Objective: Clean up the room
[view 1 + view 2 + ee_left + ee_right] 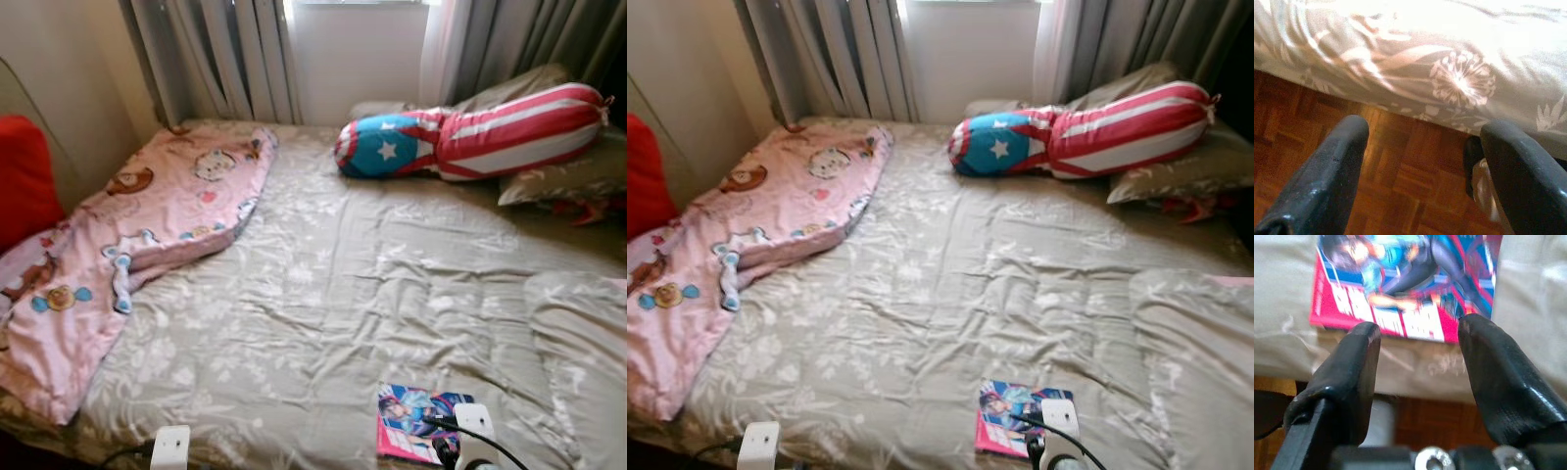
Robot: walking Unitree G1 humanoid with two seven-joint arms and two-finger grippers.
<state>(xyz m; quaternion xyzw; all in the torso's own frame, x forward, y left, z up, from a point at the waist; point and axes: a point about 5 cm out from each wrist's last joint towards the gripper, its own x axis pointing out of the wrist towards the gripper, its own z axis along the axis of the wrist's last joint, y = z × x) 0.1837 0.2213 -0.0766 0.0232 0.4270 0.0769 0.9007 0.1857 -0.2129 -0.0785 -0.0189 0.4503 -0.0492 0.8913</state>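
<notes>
A pink-edged comic book [416,421] with a colourful cover lies flat on the grey floral duvet [333,294], close to the bed's front edge on the right. My right gripper [1418,333] is open just short of that edge, its two black fingers pointing at the book [1405,279] with nothing between them. My left gripper [1422,132] is open and low beside the bed's front edge, over the wooden floor [1400,196]. A crumpled pink cartoon blanket [147,225] covers the bed's left side. A stars-and-stripes bolster [470,132] lies at the head.
Grey pillows [568,176] sit behind and under the bolster at the far right. A red cushion [24,176] leans on the left wall. Curtains [216,59] hang behind the bed. The duvet bunches into a fold [578,333] at the right.
</notes>
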